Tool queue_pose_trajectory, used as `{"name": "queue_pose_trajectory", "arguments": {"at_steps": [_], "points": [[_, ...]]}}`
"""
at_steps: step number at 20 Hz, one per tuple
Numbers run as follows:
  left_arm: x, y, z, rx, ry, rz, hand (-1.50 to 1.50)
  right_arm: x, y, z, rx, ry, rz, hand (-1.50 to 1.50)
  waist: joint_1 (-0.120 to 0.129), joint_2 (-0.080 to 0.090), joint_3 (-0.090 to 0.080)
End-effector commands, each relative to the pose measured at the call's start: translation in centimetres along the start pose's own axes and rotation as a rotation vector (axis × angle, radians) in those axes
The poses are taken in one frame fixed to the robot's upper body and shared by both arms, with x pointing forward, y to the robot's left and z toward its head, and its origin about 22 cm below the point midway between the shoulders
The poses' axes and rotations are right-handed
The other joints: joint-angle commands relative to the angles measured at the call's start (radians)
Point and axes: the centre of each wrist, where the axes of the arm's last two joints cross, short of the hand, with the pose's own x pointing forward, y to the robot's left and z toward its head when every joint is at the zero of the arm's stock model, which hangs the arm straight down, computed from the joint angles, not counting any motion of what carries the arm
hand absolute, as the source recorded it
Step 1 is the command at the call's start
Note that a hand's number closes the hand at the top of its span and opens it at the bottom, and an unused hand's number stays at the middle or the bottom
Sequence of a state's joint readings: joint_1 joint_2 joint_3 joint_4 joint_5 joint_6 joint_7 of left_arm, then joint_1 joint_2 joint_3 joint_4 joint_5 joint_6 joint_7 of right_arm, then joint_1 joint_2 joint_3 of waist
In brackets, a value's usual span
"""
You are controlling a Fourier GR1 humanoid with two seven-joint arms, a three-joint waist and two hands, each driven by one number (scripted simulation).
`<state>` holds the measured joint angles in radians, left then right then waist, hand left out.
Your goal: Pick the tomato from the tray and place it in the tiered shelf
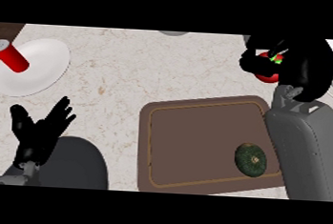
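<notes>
Above the speckled stone bench (164,66), clear of the brown rectangular tray (195,149), the right hand (299,63) curls its fingers round the red tomato (267,77), which should travel level toward the partly visible shelf.

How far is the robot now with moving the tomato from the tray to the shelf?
Done: the tomato is off the brown tray, which holds only a dark green vegetable. In hand: the right hand is curled round the tomato, beyond the tray's far right corner. Left: placing it; part of the tiered shelf can be made out. The left hand rests open at lower left.
</notes>
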<state>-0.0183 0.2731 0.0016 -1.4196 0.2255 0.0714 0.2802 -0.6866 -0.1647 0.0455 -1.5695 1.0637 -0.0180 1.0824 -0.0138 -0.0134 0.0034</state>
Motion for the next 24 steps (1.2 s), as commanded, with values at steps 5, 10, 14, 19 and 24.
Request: {"name": "queue_pose_trajectory", "arguments": {"at_steps": [5,10,14,19,24], "points": [[-0.2,-0.3,-1.4,-0.009,0.064,-0.003,0.0,4.6,-8.0,-0.3,-0.218,0.146,0.022,1.5,-0.004,0.009,-0.006],[-0.5,-0.8,-1.2,0.002,0.05,-0.002,0.0,6.0,-13.5,-2.3,-0.261,0.173,-0.008,1.5,-0.002,0.009,-0.005],[-1.4,-1.0,-0.4,-0.028,0.055,0.005,0.0,5.7,-17.7,-5.9,-0.312,0.202,-0.052,1.5,0.015,0.013,-0.005],[-1.0,0.1,-0.3,-0.026,0.062,-0.014,0.0,5.0,-20.1,-7.9,-0.335,0.222,-0.031,1.5,0.019,0.013,-0.004],[-1.9,-1.1,-0.6,-0.015,0.034,0.008,0.0,1.4,-21.9,-11.3,-0.328,0.218,-0.012,1.5,0.016,0.015,-0.004]]}}
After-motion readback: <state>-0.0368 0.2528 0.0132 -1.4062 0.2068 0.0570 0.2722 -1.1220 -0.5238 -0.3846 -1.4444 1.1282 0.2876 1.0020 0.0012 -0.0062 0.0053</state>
